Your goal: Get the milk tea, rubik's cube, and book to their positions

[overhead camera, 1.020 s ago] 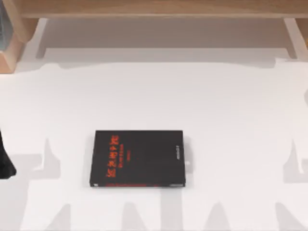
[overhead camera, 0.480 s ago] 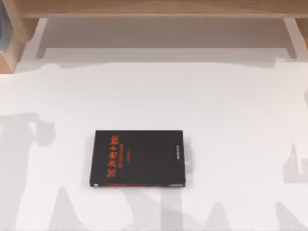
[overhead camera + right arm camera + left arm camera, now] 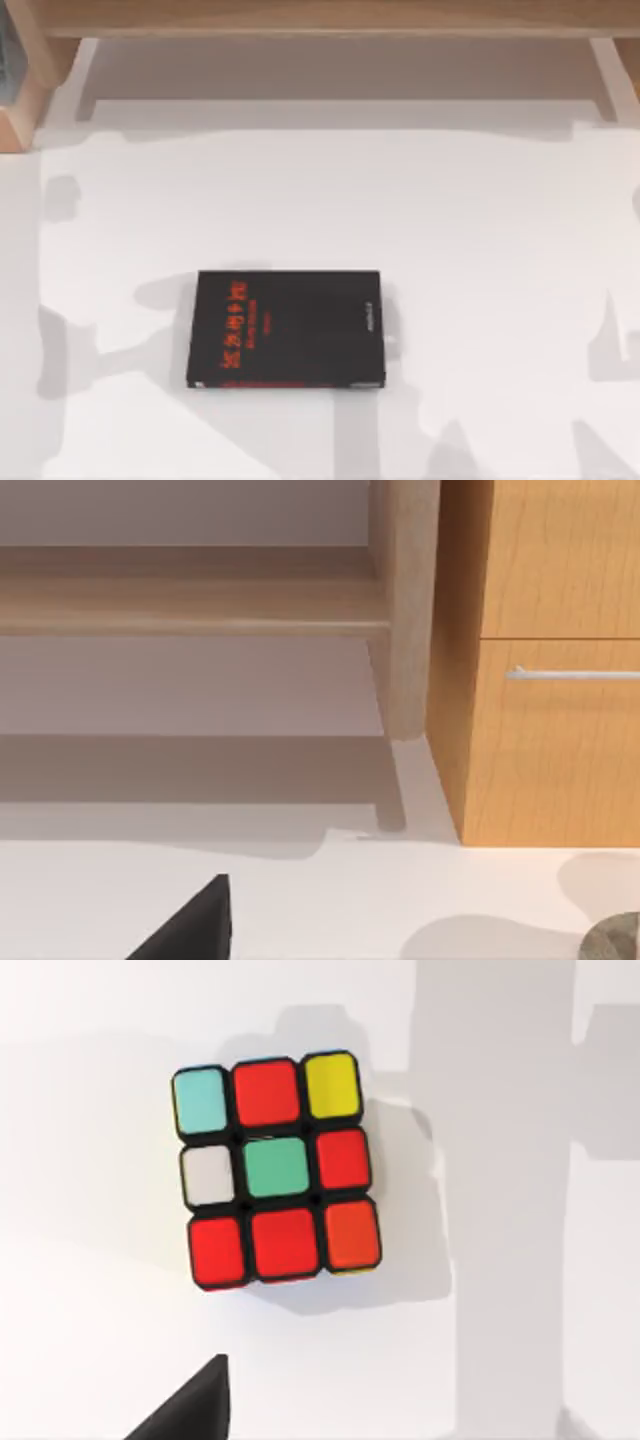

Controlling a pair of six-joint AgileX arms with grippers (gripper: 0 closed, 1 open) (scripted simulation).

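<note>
The rubik's cube (image 3: 275, 1168) rests on the white table in the left wrist view, its upper face mostly red with a green centre. A black tip of my left gripper (image 3: 195, 1408) sits a short way off the cube, apart from it. A black tip of my right gripper (image 3: 195, 925) hangs over the white table near the wooden shelf. The milk tea is out of view.
A black book with red lettering (image 3: 288, 328) lies flat at the table's middle. A wooden shelf (image 3: 320, 20) runs along the back edge. A wooden cabinet with a drawer handle (image 3: 570, 673) stands beside the shelf post. A grey-brown object (image 3: 615, 940) sits nearby.
The dark part of my left arm at the top view's left edge has gone from sight. Shadows on the table's left side have shifted. The black book has not moved.
</note>
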